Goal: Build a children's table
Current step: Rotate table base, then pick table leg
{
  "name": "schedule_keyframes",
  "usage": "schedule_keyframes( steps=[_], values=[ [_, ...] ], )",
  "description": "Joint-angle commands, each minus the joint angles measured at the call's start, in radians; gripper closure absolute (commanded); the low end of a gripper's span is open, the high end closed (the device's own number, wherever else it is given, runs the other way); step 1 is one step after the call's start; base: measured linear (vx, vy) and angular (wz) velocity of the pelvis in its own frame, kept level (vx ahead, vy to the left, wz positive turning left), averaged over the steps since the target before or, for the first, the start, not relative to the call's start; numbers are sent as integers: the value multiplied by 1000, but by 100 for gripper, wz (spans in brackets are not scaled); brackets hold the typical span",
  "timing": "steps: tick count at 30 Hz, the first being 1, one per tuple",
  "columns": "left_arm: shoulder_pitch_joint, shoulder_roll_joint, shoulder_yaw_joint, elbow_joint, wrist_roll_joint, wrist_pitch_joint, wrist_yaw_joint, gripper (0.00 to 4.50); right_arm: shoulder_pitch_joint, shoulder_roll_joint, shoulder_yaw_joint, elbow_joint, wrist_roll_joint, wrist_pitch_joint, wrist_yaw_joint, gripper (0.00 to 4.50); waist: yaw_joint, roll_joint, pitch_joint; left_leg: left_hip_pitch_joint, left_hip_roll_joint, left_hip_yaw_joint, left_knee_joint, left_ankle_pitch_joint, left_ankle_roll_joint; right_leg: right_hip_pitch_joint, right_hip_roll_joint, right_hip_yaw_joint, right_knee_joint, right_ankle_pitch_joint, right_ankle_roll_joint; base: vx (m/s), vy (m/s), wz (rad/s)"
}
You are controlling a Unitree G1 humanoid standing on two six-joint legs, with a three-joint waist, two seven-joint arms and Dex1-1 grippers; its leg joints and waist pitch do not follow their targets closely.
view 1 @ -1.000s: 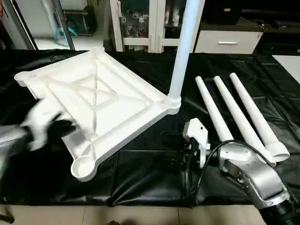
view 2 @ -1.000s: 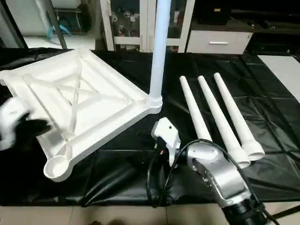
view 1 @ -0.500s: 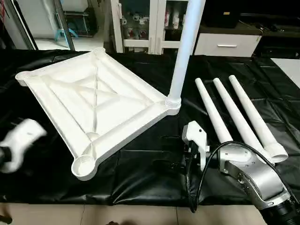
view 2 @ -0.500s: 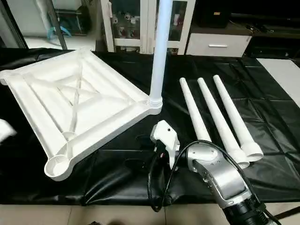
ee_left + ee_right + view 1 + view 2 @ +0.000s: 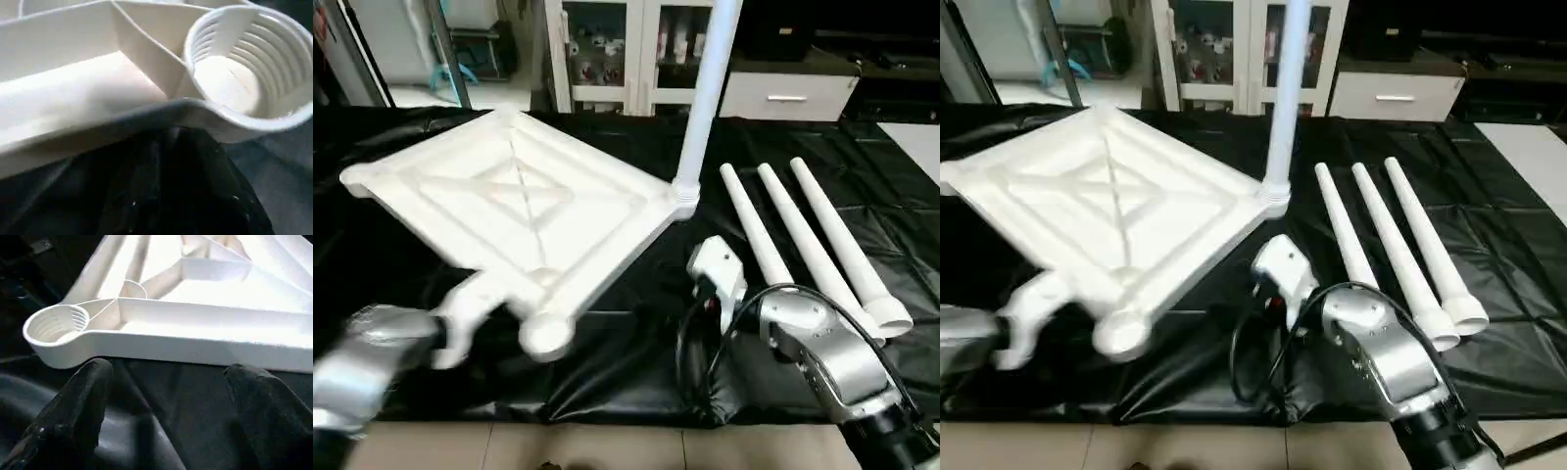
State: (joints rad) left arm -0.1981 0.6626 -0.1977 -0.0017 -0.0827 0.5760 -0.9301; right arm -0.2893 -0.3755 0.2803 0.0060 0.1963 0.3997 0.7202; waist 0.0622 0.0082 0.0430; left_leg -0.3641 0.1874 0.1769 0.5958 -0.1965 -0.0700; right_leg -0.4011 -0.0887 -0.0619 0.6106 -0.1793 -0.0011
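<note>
Left pincer (image 5: 470, 304) clenches the near edge of the white plastic X-ribbed tabletop (image 5: 524, 211), sliding it over the black-draped surface (image 5: 636, 323). Right pincer (image 5: 166, 401) hangs released, fingers (image 5: 73, 401) spread just short of that edge.

Risk: a narrow edge grip could slip; tilt could topple the upright white tube leg (image 5: 705, 98).

Near corner socket (image 5: 244, 73) empty. Three loose white tube legs (image 5: 813, 245) lie right.

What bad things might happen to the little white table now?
The tabletop lies flat, its near corner socket pushed sideways by the left gripper; if the grip slips, it may skid. The one fitted leg stands upright on it and might wobble loose. The three loose legs lie close by and may get bumped and roll.
</note>
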Motion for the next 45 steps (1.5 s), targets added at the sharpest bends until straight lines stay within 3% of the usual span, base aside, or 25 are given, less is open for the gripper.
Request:
schedule_keyframes(
  steps=[1,5,10,14,22,25,28,33,34,36,37,39,40,41,45],
  values=[
    [-32,-27,-26,-1,15,-2,34,349,-12,6,-9,18,-28,-14,-29,56,-4,16,-53,15,34,-12,-82,-274,-30,37,-45,47,-71,-209,-197,0,0,0],
    [-70,-87,-58,20,39,-14,77,349,-30,33,-10,71,-67,-38,-95,56,-7,12,-56,8,32,-13,-80,-240,-23,43,-44,45,-69,-195,-192,0,0,0],
    [-113,-178,-67,66,53,-54,144,349,-44,57,-35,74,-60,-47,-120,56,-7,13,-59,11,32,-10,-74,-218,-10,42,-42,45,-67,-149,-204,0,0,0],
    [-147,-255,-78,139,66,-138,204,349,-42,68,-56,55,-49,-42,-130,56,-6,9,-61,5,33,-12,-73,-197,-2,48,-43,43,-64,-119,-204,0,0,0],
    [-141,-323,-117,114,69,-150,211,349,-35,69,-93,5,-62,-5,-190,56,-7,5,-58,5,35,-11,-74,-199,5,47,-45,44,-71,-170,-189,0,0,0],
    [-86,-289,-132,3,43,-139,166,349,-66,69,-141,-15,-124,159,-327,56,-9,10,-58,7,36,-12,-76,-190,-5,46,-41,43,-68,-161,-191,0,0,0],
    [10,-207,-116,-164,-23,-95,77,349,-100,76,-233,-24,-76,339,-390,28,-14,12,-57,9,35,-12,-77,-194,-12,47,-40,43,-63,-150,-204,0,0,0],
    [56,-158,-94,-269,-81,-53,25,349,-142,60,-272,1,-92,418,-433,9,-23,14,-50,11,30,-10,-79,-256,-35,39,-37,42,-73,-250,-177,0,0,0],
    [56,-159,-84,-290,-103,-40,18,349,-157,54,-277,10,-99,453,-442,9,-25,5,-50,13,31,-8,-79,-258,-37,38,-36,43,-73,-256,-174,0,0,0],
    [43,-170,-66,-321,-139,-24,14,349,-190,45,-289,36,-109,521,-457,9,-25,8,-49,13,30,-10,-78,-250,-40,38,-37,43,-71,-266,-174,0,0,0],
    [38,-167,-66,-332,-143,-20,12,349,-202,44,-295,44,-109,554,-461,9,-26,3,-49,12,29,-8,-77,-242,-40,37,-36,43,-73,-264,-168,0,0,0],
    [27,-154,-73,-356,-145,-7,9,349,-226,33,-294,79,-122,637,-480,9,-26,5,-50,11,27,-8,-76,-227,-42,39,-36,44,-70,-259,-163,0,0,0],
    [21,-151,-78,-359,-139,-9,10,349,-234,28,-289,99,-133,663,-489,9,-26,-1,-52,10,27,-8,-75,-213,-40,40,-35,44,-70,-248,-162,0,0,0],
    [16,-148,-83,-363,-133,-10,11,349,-242,23,-285,119,-142,691,-500,9,-26,1,-54,9,25,-8,-73,-181,-40,42,-35,44,-66,-221,-168,0,0,0],
    [-11,-154,-96,-371,-122,0,24,349,-249,24,-295,178,-143,709,-520,9,-22,1,-59,8,25,-5,-66,-119,-34,46,-36,44,-57,-136,-185,0,0,0]
  ],
)
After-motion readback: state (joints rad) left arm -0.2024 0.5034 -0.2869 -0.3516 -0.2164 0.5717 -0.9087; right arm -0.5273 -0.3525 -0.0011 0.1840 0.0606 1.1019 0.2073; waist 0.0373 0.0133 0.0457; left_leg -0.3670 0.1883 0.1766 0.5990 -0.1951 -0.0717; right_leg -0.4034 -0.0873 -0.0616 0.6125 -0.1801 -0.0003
